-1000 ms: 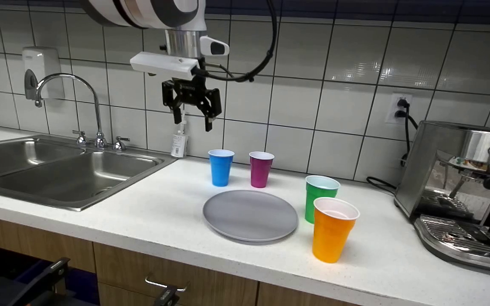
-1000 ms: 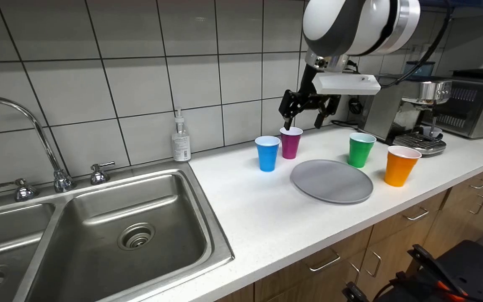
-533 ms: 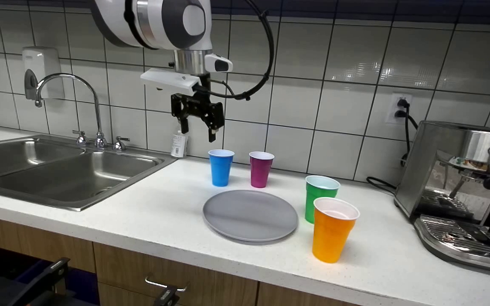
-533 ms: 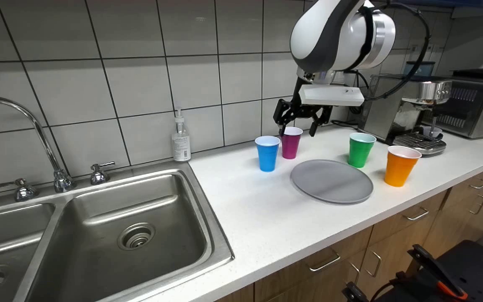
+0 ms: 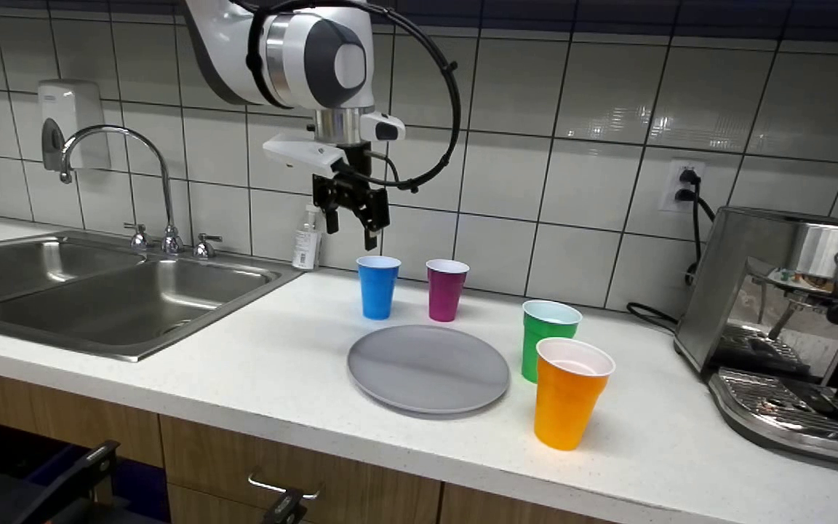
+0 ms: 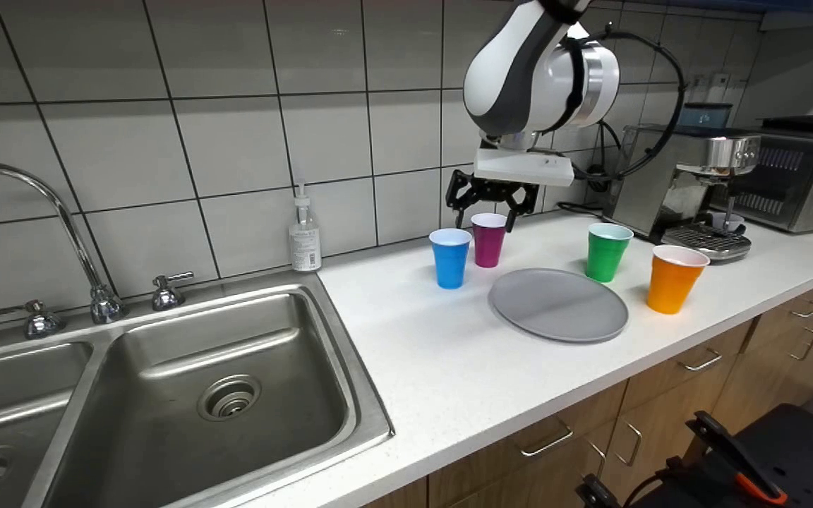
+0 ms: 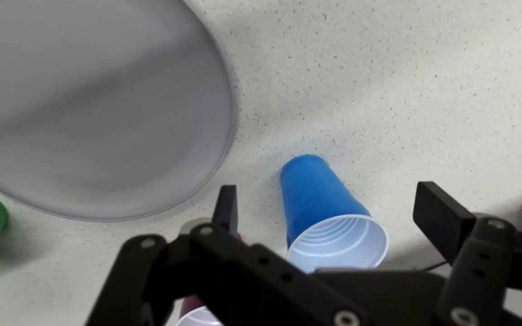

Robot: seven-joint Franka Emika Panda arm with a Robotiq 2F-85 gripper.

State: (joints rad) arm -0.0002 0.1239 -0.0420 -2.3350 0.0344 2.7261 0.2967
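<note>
Wrist view: the blue cup (image 7: 320,197) is standing beside the plate (image 7: 107,113) — pale ribbed inside showing — while the gripper (image 7: 326,199) is hovering near it, jaws standing wide apart.

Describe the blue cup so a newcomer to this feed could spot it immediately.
From the steel sink, follow the white counter toward the coffee machine. The first cup you reach, upright near the gray plate, is the blue cup. Its blue outside and spot nearest the sink set it apart from the purple cup, green cup and orange cup.
</note>
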